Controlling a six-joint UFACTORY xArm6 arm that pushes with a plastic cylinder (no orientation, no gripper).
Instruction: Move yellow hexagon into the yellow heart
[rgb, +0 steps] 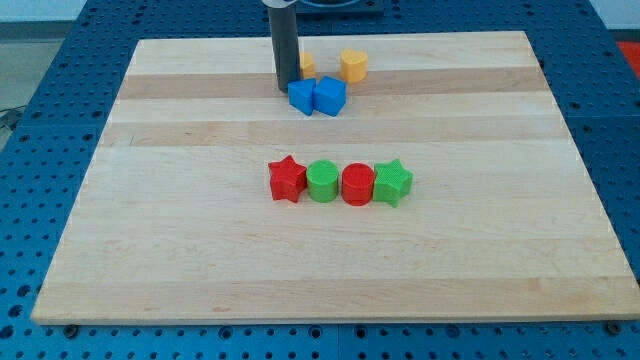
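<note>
The yellow heart (353, 65) stands near the view's top, right of centre. The yellow hexagon (306, 64) lies to its left, mostly hidden behind my rod, with only its right edge showing. My tip (287, 88) rests on the board just left of the hexagon and touches the upper left of the blue blocks. A gap of bare board separates the hexagon and the heart.
Two blue blocks (317, 97) sit together just below the yellow ones. A row of red star (287, 179), green cylinder (323, 181), red cylinder (357, 184) and green star (393, 182) lies in the middle of the wooden board (150, 200).
</note>
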